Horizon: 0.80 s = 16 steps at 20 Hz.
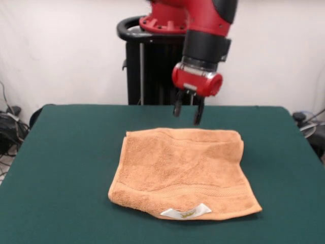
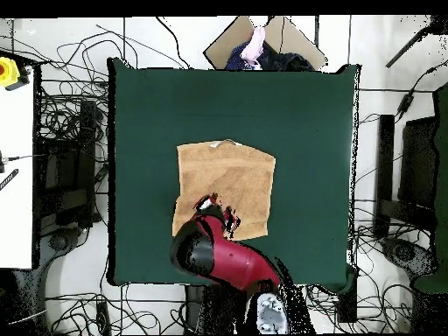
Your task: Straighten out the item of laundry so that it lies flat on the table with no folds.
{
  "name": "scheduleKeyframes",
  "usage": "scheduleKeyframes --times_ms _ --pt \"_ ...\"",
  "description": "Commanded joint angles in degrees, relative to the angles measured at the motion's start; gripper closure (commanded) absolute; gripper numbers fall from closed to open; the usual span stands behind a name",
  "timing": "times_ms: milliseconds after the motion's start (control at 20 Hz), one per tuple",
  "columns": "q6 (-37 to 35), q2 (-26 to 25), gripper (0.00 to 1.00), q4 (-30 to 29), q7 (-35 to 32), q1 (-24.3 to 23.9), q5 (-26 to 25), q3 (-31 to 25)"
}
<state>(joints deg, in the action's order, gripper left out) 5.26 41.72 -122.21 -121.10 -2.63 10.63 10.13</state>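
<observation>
The orange-tan towel (image 1: 183, 170) lies spread in the middle of the dark green table (image 1: 61, 168). Its woven band and white label (image 1: 186, 212) are at the front edge. Its far right corner (image 1: 237, 138) looks rolled over into a thick fold. My gripper (image 1: 188, 113) hangs just above the towel's far edge, open and empty, with the fingers pointing down. In the overhead view the towel (image 2: 229, 175) lies mid-table, and my red arm (image 2: 223, 254) covers its edge on the robot's side.
The black pedestal (image 1: 147, 66) stands behind the table's far edge. Cables lie on the floor round the table (image 2: 70, 175). Some clothes (image 2: 254, 45) and a cardboard box (image 2: 289, 35) show beyond the table's top edge in the overhead view.
</observation>
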Motion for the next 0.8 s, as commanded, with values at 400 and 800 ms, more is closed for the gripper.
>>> scheduleKeyframes --times_ms 400,800 --pt "-15.8 7.7 0.0 1.2 5.7 -1.7 -10.5 1.8" --pt "-12.7 9.8 0.0 -3.8 14.5 -17.9 -26.1 -18.1"
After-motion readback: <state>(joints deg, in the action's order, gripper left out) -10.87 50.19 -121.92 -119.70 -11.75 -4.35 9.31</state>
